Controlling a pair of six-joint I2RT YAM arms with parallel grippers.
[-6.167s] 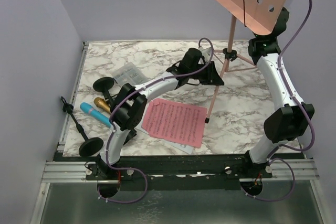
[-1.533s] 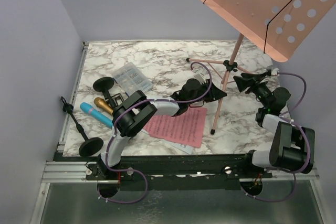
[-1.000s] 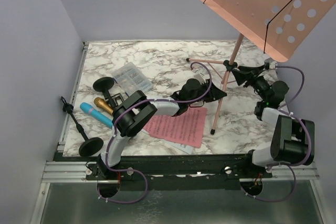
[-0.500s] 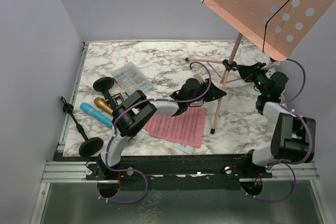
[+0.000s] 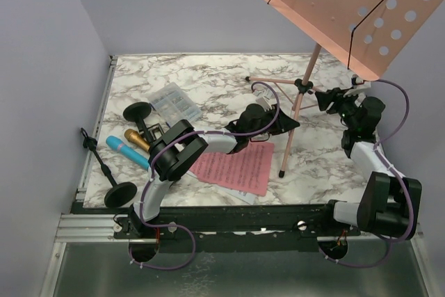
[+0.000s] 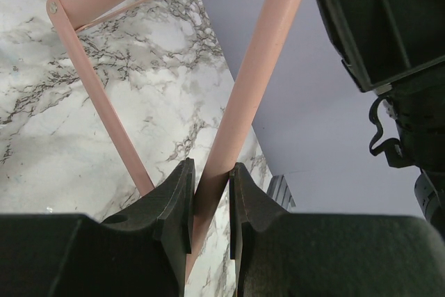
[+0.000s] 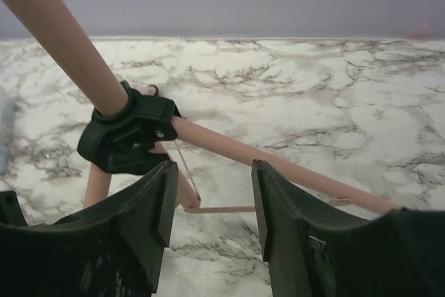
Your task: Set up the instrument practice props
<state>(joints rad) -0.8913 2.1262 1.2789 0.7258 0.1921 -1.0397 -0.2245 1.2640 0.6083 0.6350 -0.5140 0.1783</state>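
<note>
The pink perforated music rack (image 5: pixel 348 12) stands upright on thin tripod legs at the back right. My left gripper (image 5: pixel 288 124) is shut on its front leg (image 6: pixel 236 123); in the left wrist view (image 6: pixel 208 199) the leg passes between the jaws. My right gripper (image 5: pixel 323 97) is open just right of the black tripod hub (image 7: pixel 128 137), and a pink leg (image 7: pixel 278 165) crosses beyond its jaws in the right wrist view (image 7: pixel 208 193). Pink sheet music (image 5: pixel 236 165) lies under the left arm. Gold (image 5: pixel 135 138) and blue (image 5: pixel 126 151) microphones and two black mic mounts (image 5: pixel 139 113) (image 5: pixel 119 193) lie at the left.
A clear compartment box (image 5: pixel 174 102) lies at the back left near one mount. White pages (image 5: pixel 236 193) stick out under the pink sheet. The purple wall stands close behind the rack and on the right. The rack's desk overhangs the right arm.
My right gripper has let go of the rack's desk and come down to the tripod hub. The rack's desk now sits a little further right. My left gripper stays on the leg.
</note>
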